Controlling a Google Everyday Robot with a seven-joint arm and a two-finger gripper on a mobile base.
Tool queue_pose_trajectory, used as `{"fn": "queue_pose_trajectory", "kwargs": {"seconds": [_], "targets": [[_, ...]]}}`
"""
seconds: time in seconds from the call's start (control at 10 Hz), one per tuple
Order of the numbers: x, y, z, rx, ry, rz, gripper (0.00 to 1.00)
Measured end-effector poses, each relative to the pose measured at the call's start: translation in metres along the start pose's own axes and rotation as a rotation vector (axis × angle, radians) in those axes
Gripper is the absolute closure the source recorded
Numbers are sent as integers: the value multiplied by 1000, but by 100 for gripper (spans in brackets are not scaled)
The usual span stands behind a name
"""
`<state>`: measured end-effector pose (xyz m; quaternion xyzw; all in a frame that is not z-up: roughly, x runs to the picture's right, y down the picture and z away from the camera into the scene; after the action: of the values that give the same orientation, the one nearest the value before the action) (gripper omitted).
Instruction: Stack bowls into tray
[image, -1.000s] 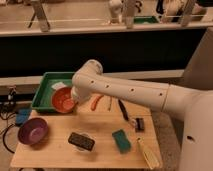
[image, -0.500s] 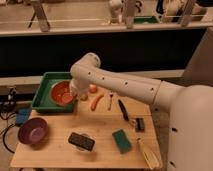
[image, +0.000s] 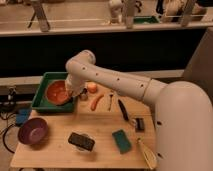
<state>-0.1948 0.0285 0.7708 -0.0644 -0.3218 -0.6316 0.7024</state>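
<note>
An orange bowl (image: 56, 92) is held above the green tray (image: 42, 103) at the table's back left. My gripper (image: 72, 93) is at the bowl's right rim, over the tray's right side, at the end of the white arm reaching in from the right. A purple bowl (image: 33, 131) stands on the wooden table at the front left, outside the tray and apart from the gripper.
On the table lie a carrot (image: 96, 101), a small round orange item (image: 92, 87), a black-handled knife (image: 122, 109), a fork (image: 110, 100), a dark snack bag (image: 81, 141), a green sponge (image: 121, 140), a small black box (image: 139, 124) and a brush (image: 146, 152).
The arm has carried the orange bowl leftwards from above the table's edge of the tray to farther over the tray. The purple bowl has not moved.
</note>
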Motion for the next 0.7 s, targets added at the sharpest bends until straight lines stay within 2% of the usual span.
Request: {"fn": "queue_pose_trajectory", "kwargs": {"seconds": [0.2,0.5,0.7], "targets": [[-32,-30,9,26,-54,-119,100],[-86,-78,29,63,-173,-328,100],[-102,-91,40,73,-240,-416,100]]}}
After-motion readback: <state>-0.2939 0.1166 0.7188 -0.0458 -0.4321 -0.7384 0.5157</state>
